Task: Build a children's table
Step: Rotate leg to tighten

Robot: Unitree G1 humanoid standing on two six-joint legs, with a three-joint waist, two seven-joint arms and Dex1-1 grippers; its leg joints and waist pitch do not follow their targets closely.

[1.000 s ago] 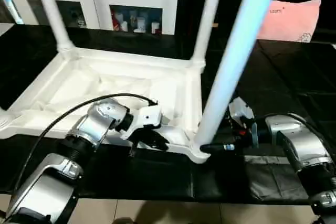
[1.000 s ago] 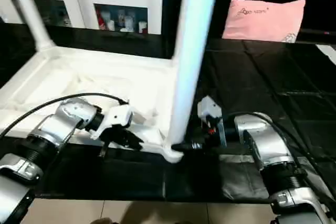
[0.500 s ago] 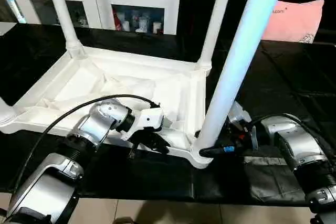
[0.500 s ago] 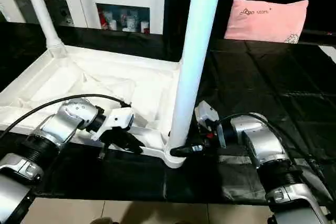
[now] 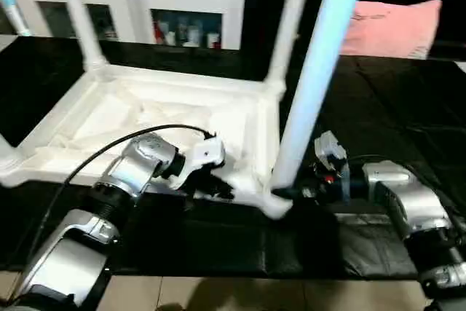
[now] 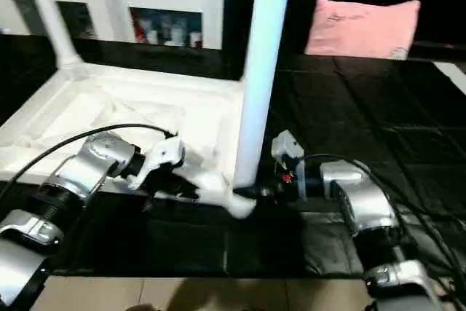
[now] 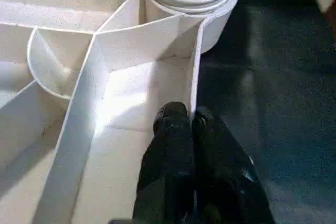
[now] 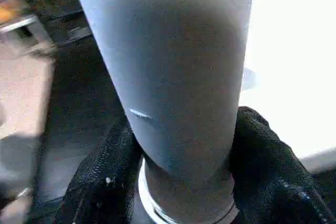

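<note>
The white tabletop (image 5: 145,118) lies upside down on a black mat, ribbed side up. Legs stand in its sockets: a far left leg (image 5: 76,20), a far right leg (image 5: 291,20), and a thick near right leg (image 5: 313,78) in the front right corner. My left gripper (image 5: 218,191) is at the front rim beside that corner; in the left wrist view its fingertips (image 7: 173,116) pinch the thin rim wall (image 7: 195,66). My right gripper (image 5: 287,192) is at the near leg's base, with black fingers (image 8: 105,171) pressed on both sides of the leg (image 8: 178,66).
A white cabinet (image 5: 182,5) with glass doors stands behind the tabletop. A pink pillow (image 5: 397,27) lies at the far right. The black mat (image 5: 378,107) stretches to the right, and tiled floor (image 5: 218,293) runs along its front edge.
My right gripper's fingers have closed in on the base of the near right leg. The left gripper has kept its pinch on the rim. The camera has shifted slightly.
</note>
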